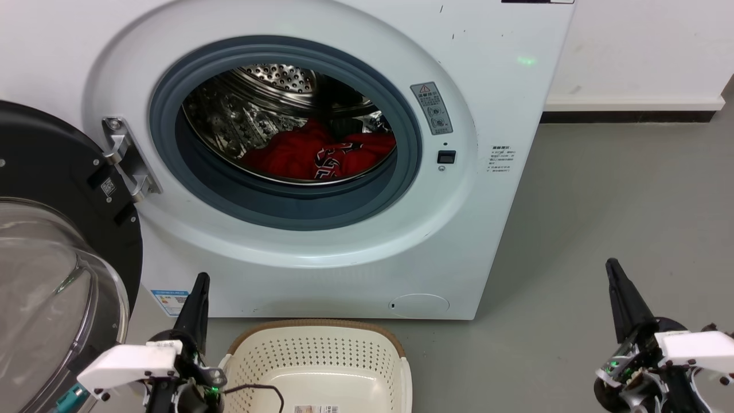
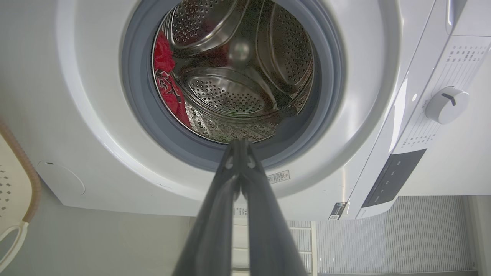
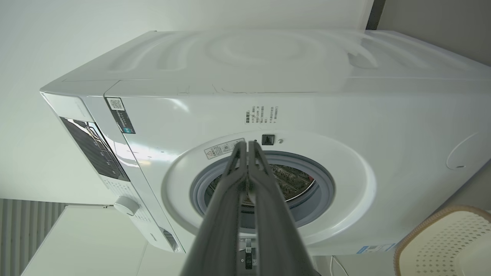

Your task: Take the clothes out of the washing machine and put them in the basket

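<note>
The white washing machine [image 1: 321, 269] stands with its port wide open. Red clothes [image 1: 298, 152], one with a black-and-white print, lie on the bottom of the steel drum; the left wrist view shows the clothes [image 2: 165, 76] at the port's left side. The cream basket [image 1: 321, 358] sits on the floor just below the washer front. My left gripper [image 1: 200, 281] is shut and empty, low beside the basket's left rim. My right gripper [image 1: 612, 265] is shut and empty too, over the floor to the right of the machine. Both sets of fingers point toward the washer.
The black-framed glass door [image 1: 51, 269] hangs open at the left, close to my left arm. Grey floor [image 1: 619, 189] stretches right of the washer to a white wall with a dark skirting. A dark cable [image 1: 258, 393] droops over the basket's left side.
</note>
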Controlling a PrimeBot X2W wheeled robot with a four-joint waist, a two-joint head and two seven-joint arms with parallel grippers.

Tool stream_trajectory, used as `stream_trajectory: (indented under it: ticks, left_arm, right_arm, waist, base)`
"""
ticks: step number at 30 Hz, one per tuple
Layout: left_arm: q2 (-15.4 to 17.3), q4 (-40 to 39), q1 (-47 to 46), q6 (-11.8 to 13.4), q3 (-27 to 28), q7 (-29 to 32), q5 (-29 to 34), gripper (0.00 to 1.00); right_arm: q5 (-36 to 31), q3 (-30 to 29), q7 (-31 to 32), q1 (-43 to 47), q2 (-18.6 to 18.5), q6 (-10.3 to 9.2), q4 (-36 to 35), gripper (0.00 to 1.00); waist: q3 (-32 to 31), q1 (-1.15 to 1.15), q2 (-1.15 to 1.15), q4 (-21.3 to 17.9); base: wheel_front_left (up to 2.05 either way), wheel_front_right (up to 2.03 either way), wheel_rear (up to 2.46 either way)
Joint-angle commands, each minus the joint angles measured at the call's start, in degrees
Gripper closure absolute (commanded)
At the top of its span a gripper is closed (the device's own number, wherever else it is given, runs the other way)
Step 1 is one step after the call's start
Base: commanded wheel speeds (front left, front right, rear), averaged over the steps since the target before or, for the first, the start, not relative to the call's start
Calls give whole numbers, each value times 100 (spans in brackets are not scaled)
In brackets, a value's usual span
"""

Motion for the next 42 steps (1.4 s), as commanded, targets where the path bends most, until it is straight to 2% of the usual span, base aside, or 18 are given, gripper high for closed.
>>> stream_trajectory:
  ticks: [1, 13, 20, 29, 30, 42]
  left_arm:
    - [-1, 30, 11, 2, -3, 0, 1, 0]
    - [-12, 6, 231, 7, -97, -276, 277, 0]
    - [-10, 0, 268, 5, 23, -465, 701, 0]
    - [-9, -141, 286, 32, 308, -663, 1418, 0]
    - [-9, -242, 278, 73, 360, -709, 1646, 0]
    - [-7, -984, 284, 357, 487, -970, 2759, 0]
  right_arm:
    - [0, 1, 0, 13, 0, 0, 26, 0]
    - [-78, 94, -277, 240, 7, -1, 12, 0]
    - [-504, 36, -465, 303, 6, -1, 82, 0]
    - [-1671, -204, -662, 244, 5, -1, 13, 0]
    - [-2039, -228, -709, 246, 5, -1, -90, 0]
    - [-4187, -209, -969, 314, 3, -1, -938, 0]
  waist:
    - [0, 0, 0, 0]
    - [8, 0, 0, -3]
    - [8, 0, 0, -9]
    - [9, 0, 0, -22]
    - [10, 0, 0, -22]
    - [30, 0, 0, -23]
  base:
    - [0, 0, 0]
    - [0, 0, 0]
    - [0, 0, 0]
    - [0, 0, 0]
    - [0, 0, 0]
    - [0, 0, 0]
